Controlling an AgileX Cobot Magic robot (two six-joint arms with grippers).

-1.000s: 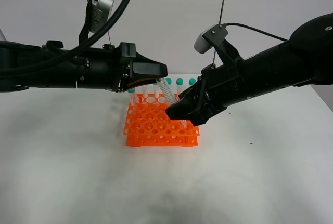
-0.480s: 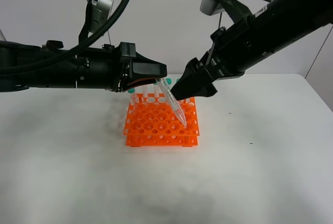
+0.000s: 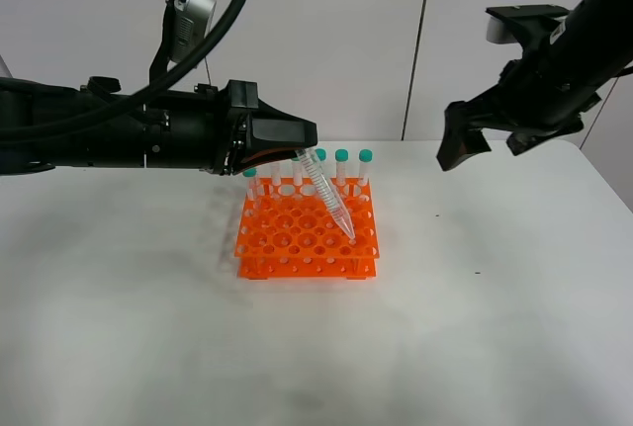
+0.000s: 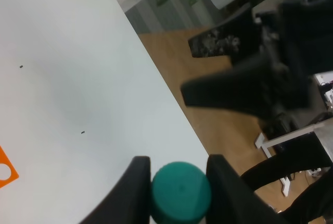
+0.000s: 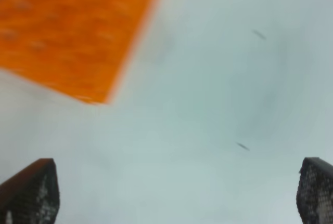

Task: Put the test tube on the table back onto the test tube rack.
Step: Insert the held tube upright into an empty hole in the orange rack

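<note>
The orange test tube rack (image 3: pixel 297 233) stands mid-table on the white table (image 3: pixel 148 327). My left gripper (image 3: pixel 302 146) is shut on the teal cap of the test tube (image 3: pixel 329 199). The tube tilts down to the right, its pointed tip at the rack's right holes; I cannot tell if it is inside one. In the left wrist view the cap (image 4: pixel 181 193) sits between both fingers (image 4: pixel 136 187). My right gripper (image 3: pixel 457 151) is open and empty, raised to the right of the rack. Its view shows wide-apart fingertips (image 5: pixel 28 190) and the blurred rack (image 5: pixel 67 26).
Several other teal-capped tubes (image 3: pixel 342 171) stand upright in the rack's back row. The table's right edge (image 3: pixel 608 189) is near the right arm. The left wrist view shows the table's edge, wooden floor (image 4: pixel 208 125) and the dark right arm (image 4: pixel 250 83) beyond.
My right gripper has drawn off the tube and moved away to the right. The left arm and the tilted tube have stayed in place.
</note>
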